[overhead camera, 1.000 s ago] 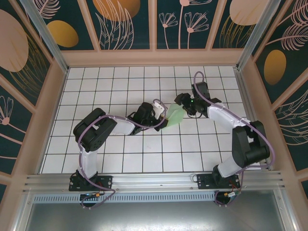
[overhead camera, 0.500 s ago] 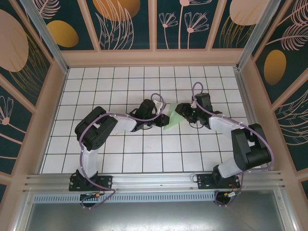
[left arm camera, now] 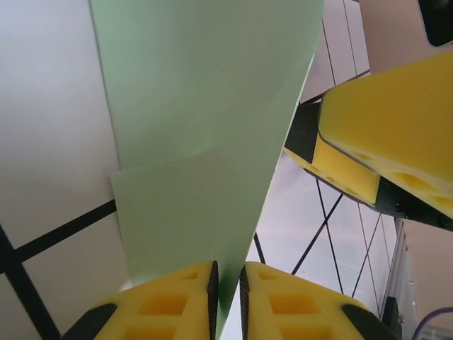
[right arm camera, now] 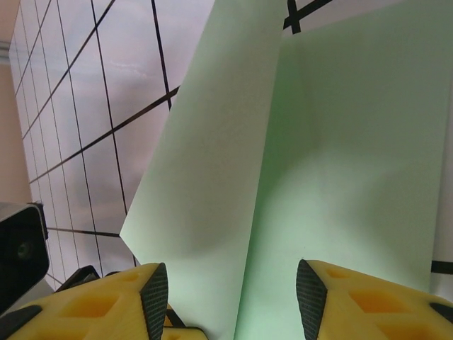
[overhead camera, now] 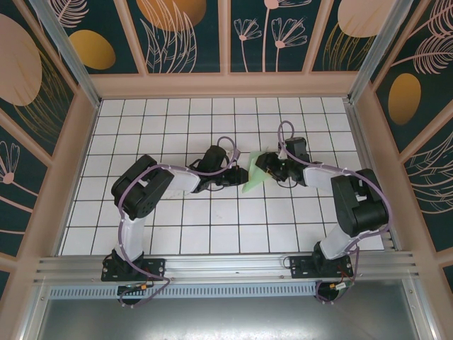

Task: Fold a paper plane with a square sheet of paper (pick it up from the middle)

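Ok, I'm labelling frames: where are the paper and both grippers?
paper (overhead camera: pixel 253 176), top view, middle of the sheet
left gripper (left arm camera: pixel 228 275), left wrist view, between its fingertips
right gripper (right arm camera: pixel 230 275), right wrist view, between its fingertips

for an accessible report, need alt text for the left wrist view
The left gripper has the folded mint-green paper's edge between its slightly open yellow fingers. The paper stretches away over the white gridded table, with the right gripper's yellow finger close at the right.
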Controlling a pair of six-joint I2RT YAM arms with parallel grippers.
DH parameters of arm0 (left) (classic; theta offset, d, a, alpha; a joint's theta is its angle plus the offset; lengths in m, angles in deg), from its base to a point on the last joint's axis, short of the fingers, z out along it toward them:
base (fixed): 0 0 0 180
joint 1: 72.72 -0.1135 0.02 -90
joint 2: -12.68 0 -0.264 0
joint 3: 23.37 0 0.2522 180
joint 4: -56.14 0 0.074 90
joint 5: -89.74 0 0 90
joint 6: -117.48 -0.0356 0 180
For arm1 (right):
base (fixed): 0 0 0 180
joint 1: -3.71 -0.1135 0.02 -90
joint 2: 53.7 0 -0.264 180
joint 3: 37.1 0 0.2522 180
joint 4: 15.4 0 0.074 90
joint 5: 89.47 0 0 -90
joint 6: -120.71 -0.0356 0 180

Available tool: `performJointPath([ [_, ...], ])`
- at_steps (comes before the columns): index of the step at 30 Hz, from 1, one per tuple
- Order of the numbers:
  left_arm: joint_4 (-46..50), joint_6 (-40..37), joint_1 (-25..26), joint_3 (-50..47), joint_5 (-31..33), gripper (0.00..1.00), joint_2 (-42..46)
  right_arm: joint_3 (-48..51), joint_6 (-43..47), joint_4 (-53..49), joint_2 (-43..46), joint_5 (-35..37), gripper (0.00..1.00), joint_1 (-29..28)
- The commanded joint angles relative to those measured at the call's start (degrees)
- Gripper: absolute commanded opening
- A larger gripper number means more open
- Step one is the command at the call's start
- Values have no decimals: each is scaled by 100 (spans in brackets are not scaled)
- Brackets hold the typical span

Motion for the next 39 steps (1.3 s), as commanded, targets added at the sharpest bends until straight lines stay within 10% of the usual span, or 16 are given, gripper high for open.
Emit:
performJointPath([
  [1, -195, 263, -43, 137, -276, 19, -148, -169, 292, 174, -143, -287, 54, 97],
  [39, -428, -618, -151, 460, -225, 35, -398, -538, 735, -62, -666, -656, 53, 157],
])
